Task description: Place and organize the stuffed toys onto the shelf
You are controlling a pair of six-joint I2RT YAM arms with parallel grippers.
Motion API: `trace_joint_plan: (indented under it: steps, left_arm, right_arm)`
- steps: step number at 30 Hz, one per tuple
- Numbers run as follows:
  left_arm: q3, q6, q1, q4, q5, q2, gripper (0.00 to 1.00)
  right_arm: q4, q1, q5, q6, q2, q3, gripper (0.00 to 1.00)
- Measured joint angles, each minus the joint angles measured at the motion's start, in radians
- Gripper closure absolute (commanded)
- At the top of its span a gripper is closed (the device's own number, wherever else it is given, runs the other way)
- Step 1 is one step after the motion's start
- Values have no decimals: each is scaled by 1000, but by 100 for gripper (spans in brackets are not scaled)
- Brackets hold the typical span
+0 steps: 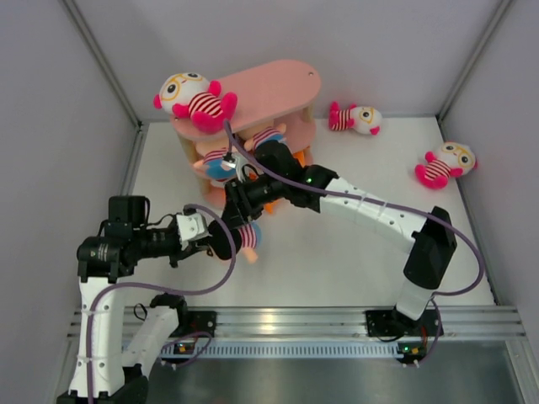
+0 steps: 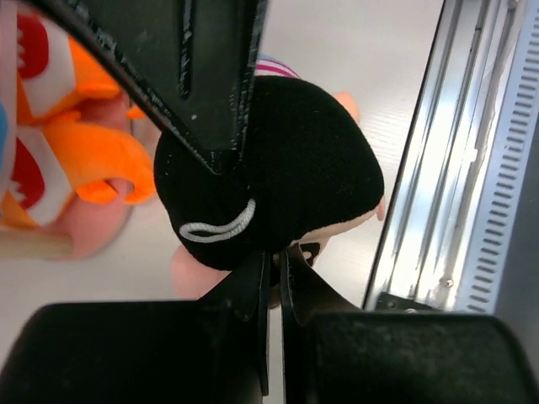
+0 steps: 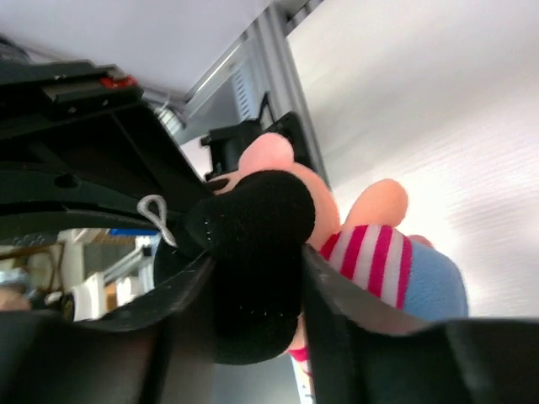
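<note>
- The peach doll [image 1: 247, 236], black-haired, in a striped top and blue pants, is held just in front of the shelf [image 1: 278, 84], towards its left end.
- The right hand [image 3: 257, 252] is opening around the doll's black head, one finger on each side.
- The left hand [image 2: 274, 261] has its fingers almost together, nipped on the lower edge of that same head. A finger of the right hand crosses just above it.
- Both arms crowd the front of the shelf, and the right arm's purple cable [image 1: 261, 172] runs across the shelf's middle tier.
- A white-headed doll [image 1: 194, 99] lies on the shelf's top board at its left end.
- Striped dolls [image 1: 221, 156] sit in the shelf's middle tier, partly hidden by the right arm.
- An orange fish [image 2: 76, 143] lies on the shelf's bottom board, just behind the held doll.
- To the right of the shelf, a second white-headed doll [image 1: 355, 118] lies on the worktop [image 1: 354, 261] near it.
- A third white-headed doll [image 1: 445, 164] lies well apart from the shelf, by the side wall.
</note>
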Motion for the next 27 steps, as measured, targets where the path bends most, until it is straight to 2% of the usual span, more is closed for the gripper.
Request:
trace_joint_plan:
  steps: [1, 2, 5, 7, 8, 12, 15, 18, 22, 27]
  left_arm:
    - [2, -56, 0, 11, -18, 1, 100]
    - [3, -107, 0, 22, -31, 4, 100]
    - [35, -313, -2, 49, -89, 38, 100]
    - [74, -443, -3, 66, -132, 77, 100]
    - [93, -513, -3, 82, -157, 101, 100]
    - [144, -713, -2, 117, -222, 180, 100]
    - [194, -822, 5, 117, -239, 255, 100]
    - [246, -901, 24, 116, -222, 318, 100]
    - [296, -966, 61, 117, -165, 357, 100]
    - [318, -1001, 94, 117, -107, 367, 100]
  right_arm:
    - [-3, 1, 26, -18, -5, 0, 37]
    - [-11, 4, 65, -44, -16, -1, 32]
    - [0, 17, 233, -166, -103, -51, 27]
    - [45, 29, 360, -284, -241, -169, 25]
    - [88, 36, 421, -362, -325, -242, 21]
    - [325, 63, 613, -685, -662, -561, 20]
    - [481, 105, 725, -1006, -805, -754, 17]
    - [644, 203, 870, -1370, -801, -917, 15]
    - [830, 330, 1028, -1840, -649, -1050, 16]
    - [1056, 403, 1101, -2199, -487, -1075, 18]
